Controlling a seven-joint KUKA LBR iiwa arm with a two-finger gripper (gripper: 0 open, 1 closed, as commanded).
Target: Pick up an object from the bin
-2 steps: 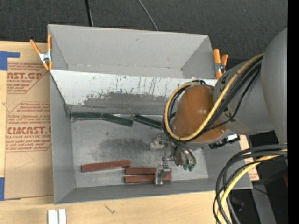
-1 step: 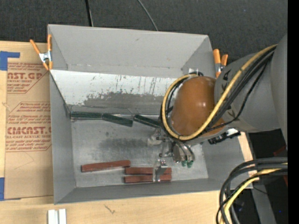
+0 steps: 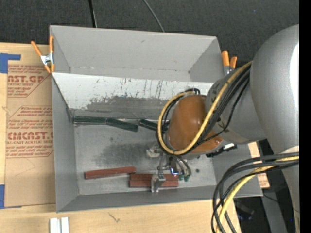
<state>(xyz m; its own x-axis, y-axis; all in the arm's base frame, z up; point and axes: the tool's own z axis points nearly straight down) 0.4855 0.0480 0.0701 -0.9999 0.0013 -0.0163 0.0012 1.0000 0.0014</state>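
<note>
My gripper (image 3: 167, 171) hangs low near the bin's front wall, right of centre, below the orange cover on the wrist. It is directly over the right end of a short reddish-brown block (image 3: 140, 180) that lies flat along the front edge of the floor. Part of that block is hidden beneath the gripper. Just left of it lies a longer, thinner reddish-brown bar (image 3: 110, 173), also flat and apart from the gripper.
A row of separate dark green bars lies along the back of the bin floor, its right end running under the arm. The arm and its yellow and black cables cover the bin's right side.
</note>
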